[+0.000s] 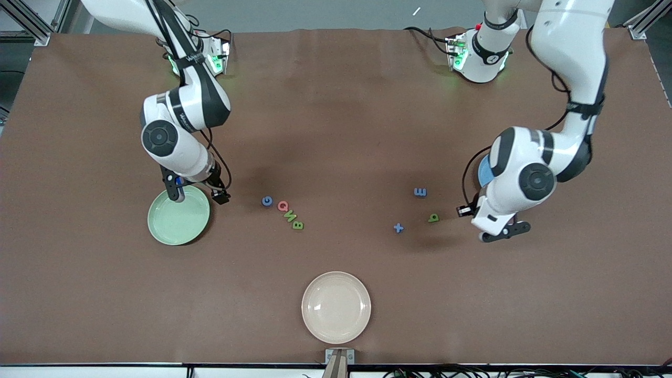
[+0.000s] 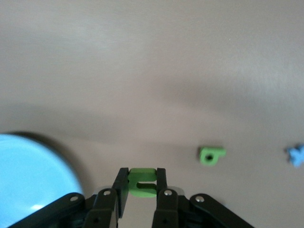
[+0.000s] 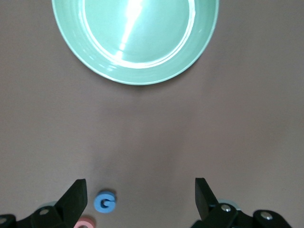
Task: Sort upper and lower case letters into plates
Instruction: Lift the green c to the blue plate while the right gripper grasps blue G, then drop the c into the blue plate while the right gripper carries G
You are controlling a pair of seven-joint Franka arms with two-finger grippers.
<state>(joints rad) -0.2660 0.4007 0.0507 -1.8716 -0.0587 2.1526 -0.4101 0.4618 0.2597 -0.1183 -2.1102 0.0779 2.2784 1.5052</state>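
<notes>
Seven small flat letter pieces lie on the brown table between two plates: a blue G, a pink Q, a green W and a green B in a slanting row near the pale green plate, and a blue E, a green b and a blue plus-shaped piece toward the left arm's end. The left gripper, beside the glossy blue plate, pinches a green letter piece between its fingers. The right gripper hangs spread wide over the table beside the pale green plate, holding nothing. A cream plate sits nearest the camera.
</notes>
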